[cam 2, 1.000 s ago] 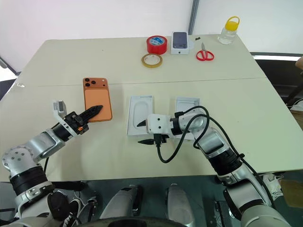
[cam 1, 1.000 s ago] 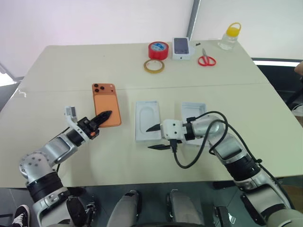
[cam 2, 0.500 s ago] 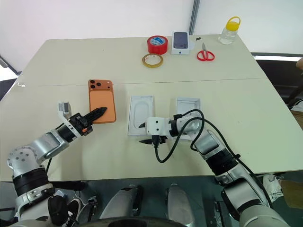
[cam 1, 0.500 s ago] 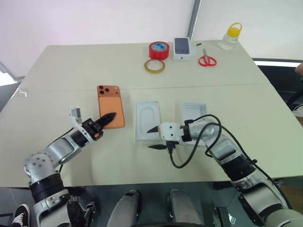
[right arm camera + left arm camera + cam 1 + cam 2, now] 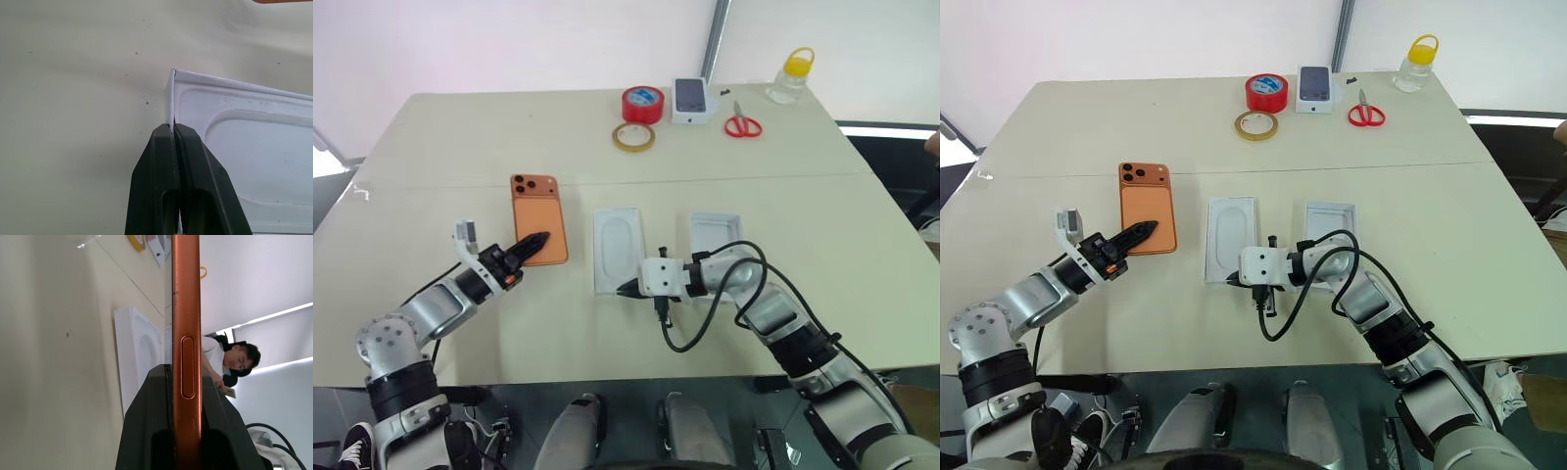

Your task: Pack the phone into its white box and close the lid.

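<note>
Slim orange smartphone (image 5: 539, 213) lies flat, back up, dark lens cluster at its 12 o'clock end, at about 9 o'clock of bench centre. The left tool (image 5: 534, 240) comes in from 7 o'clock and pinches the phone's long side edge. The left wrist view shows the orange side rail (image 5: 186, 333) clamped between the two black fingers (image 5: 146, 431). Can't tell if the phone clears the cream bench (image 5: 460, 147) or rests on it. A shallow white tray with a rounded-corner recess (image 5: 619, 245) lies at 3 o'clock of the phone, near but apart from it. The right tool (image 5: 625, 289) points toward 9 o'clock at the tray's near edge. Its fingers are pressed together on the tray's thin raised wall, by a corner (image 5: 171, 98). A shallow white rectangular carton piece with a raised rim (image 5: 717, 227) lies at 3 o'clock of the tray, partly under the right arm and its black cable. Can't tell whether it is the base or the lid. Along the bench's 12 o'clock edge sit a red tape roll (image 5: 642, 104), a yellowish tape ring (image 5: 633, 136), a small box printed with a dark phone (image 5: 693, 100), red-handled scissors (image 5: 740, 125) and a clear bottle with a yellow cap (image 5: 788, 76). A person (image 5: 234, 363) shows in the background of the left wrist view.
</note>
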### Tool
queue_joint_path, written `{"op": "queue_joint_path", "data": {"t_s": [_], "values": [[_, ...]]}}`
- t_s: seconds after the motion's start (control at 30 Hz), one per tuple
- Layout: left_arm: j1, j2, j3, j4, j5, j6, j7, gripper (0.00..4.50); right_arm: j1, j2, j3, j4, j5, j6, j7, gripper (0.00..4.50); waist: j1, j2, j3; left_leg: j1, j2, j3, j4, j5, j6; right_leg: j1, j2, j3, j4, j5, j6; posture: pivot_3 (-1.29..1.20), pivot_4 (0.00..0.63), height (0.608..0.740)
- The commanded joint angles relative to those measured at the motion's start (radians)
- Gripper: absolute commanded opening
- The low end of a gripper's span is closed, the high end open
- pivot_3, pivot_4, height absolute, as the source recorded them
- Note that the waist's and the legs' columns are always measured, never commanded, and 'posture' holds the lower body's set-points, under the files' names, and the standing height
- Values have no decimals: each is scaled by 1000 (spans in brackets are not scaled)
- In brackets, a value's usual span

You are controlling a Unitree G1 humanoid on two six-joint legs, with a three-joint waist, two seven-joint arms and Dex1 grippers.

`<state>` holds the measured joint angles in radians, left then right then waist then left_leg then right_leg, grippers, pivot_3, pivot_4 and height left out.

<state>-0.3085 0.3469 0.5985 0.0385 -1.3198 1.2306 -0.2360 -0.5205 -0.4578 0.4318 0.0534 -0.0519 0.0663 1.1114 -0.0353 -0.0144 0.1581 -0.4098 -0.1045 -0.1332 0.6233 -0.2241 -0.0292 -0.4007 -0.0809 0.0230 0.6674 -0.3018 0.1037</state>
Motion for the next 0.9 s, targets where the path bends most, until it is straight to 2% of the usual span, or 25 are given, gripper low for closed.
{"op": "queue_joint_path", "data": {"t_s": [0.03, 0.37, 0.53, 0.63, 0.73, 0.8, 0.9], "values": [[-4, 10, -11, -19, -40, -20, -24, 0, -1, 7, -3, -75, 38, 54, 18, 26, 0, 0, 0, 0, 0, 0, 0, 0, 0, 0, 0, 0, 0, 0, 0, 0, 150, 740], [-22, -7, -60, -33, -42, -40, -18, 0, -23, 84, 49, -183, -33, 335, -94, 26, 0, 0, 0, 0, 0, 0, 0, 0, 0, -1, 0, 0, 0, 0, 0, 0, 150, 740], [-20, -45, -129, -57, -19, -56, -22, 0, -19, 90, 66, -194, -37, 354, -109, 26, 5, 0, 0, 0, 0, 0, 0, 0, 0, 0, 0, 0, 0, 0, 0, 0, 150, 740], [-26, -63, -157, -57, -9, -73, -18, 0, -23, 75, 48, -199, -21, 336, -100, 861, 9, 0, 0, 0, 0, 0, 0, 0, 0, 0, 0, 0, 0, 0, 0, 0, 150, 740], [-33, -67, -186, -52, 3, -84, -26, 0, -25, 41, 11, -228, 36, 321, -49, 2335, 16, 0, 0, 0, 0, 0, 0, 0, 0, 0, 0, 0, -1, 0, 0, 0, 150, 740], [-37, -69, -204, -52, 16, -99, -36, 0, -25, -6, -17, -278, 122, 357, 38, 3355, 21, 0, 0, 0, 0, 0, 0, 0, 0, 0, 0, 0, -1, 0, 0, 0, 150, 740], [-45, -71, -212, -41, 14, -97, -37, 0, -52, -34, -76, -266, 166, 354, 44, 3355, 21, 0, 0, 0, 0, 0, 0, -1, 1, 1, -1, 0, -3, 0, 0, 0, 150, 740]]}}
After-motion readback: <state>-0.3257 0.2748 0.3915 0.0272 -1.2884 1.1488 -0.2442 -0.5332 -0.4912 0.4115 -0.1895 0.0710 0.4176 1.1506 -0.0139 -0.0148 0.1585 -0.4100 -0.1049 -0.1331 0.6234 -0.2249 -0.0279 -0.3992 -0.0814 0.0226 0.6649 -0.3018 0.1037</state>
